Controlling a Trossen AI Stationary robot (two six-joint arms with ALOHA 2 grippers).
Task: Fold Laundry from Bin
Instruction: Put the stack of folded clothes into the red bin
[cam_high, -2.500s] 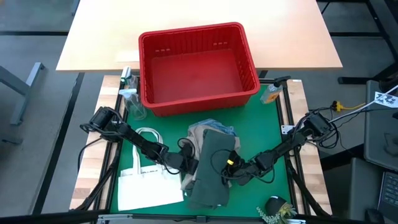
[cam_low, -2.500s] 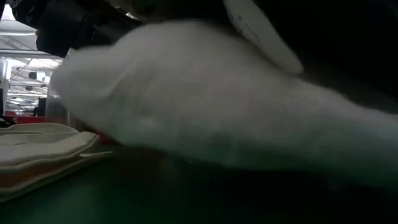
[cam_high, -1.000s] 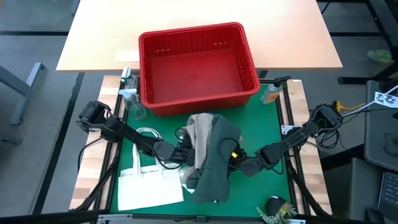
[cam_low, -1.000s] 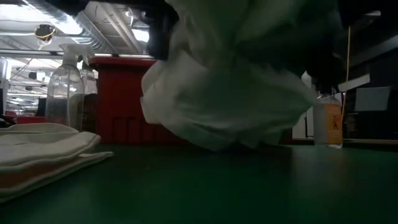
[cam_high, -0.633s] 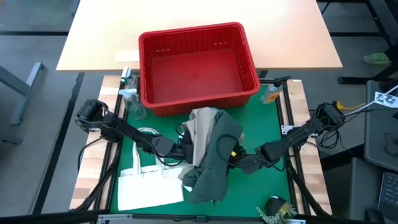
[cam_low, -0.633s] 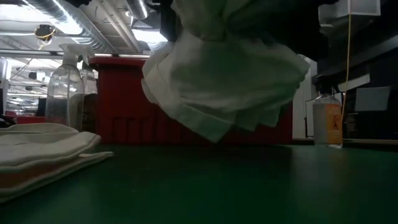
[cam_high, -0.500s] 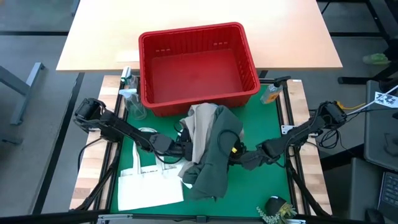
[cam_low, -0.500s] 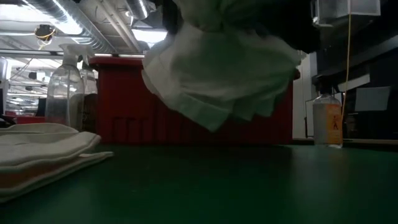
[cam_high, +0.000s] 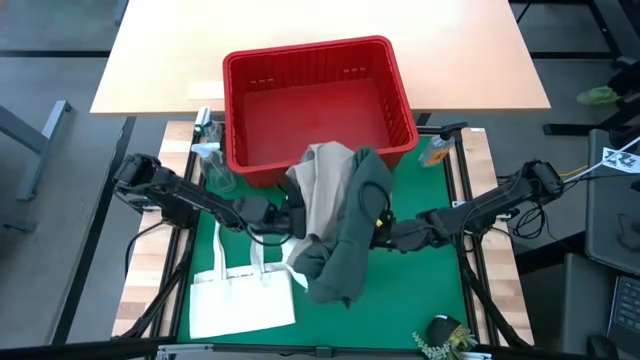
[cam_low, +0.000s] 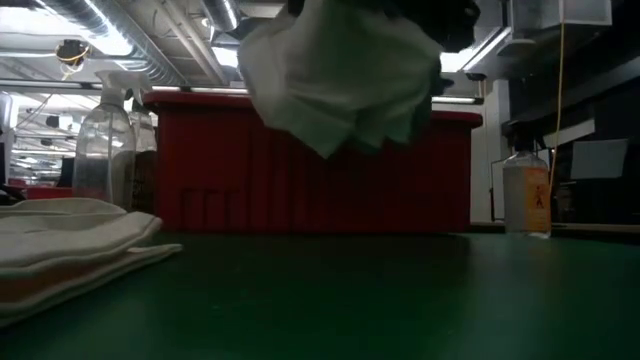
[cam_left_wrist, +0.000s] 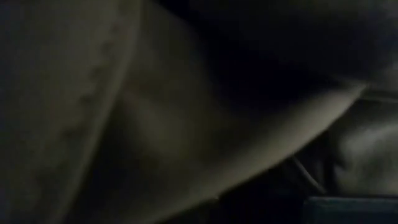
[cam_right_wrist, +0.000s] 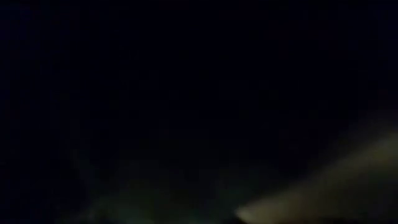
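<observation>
- The laundry (cam_high: 335, 225) is a bunched stack of beige and dark green cloth, held up off the green worktop (cam_high: 420, 290) just in front of the red bin (cam_high: 315, 105).
- The left gripper (cam_high: 290, 222) and right gripper (cam_high: 378, 232) pinch its two sides.
- A moment ago it hung lower and farther from the bin.

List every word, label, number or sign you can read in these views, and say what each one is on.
No text can be read in any view.
Orange label on the small bottle right of the red bin: too blurred to read.
White tag with dark marks at the high view's right edge: too small to read.
Clear spray bottle, white tote bag and the lifted garments: no print visible.
</observation>
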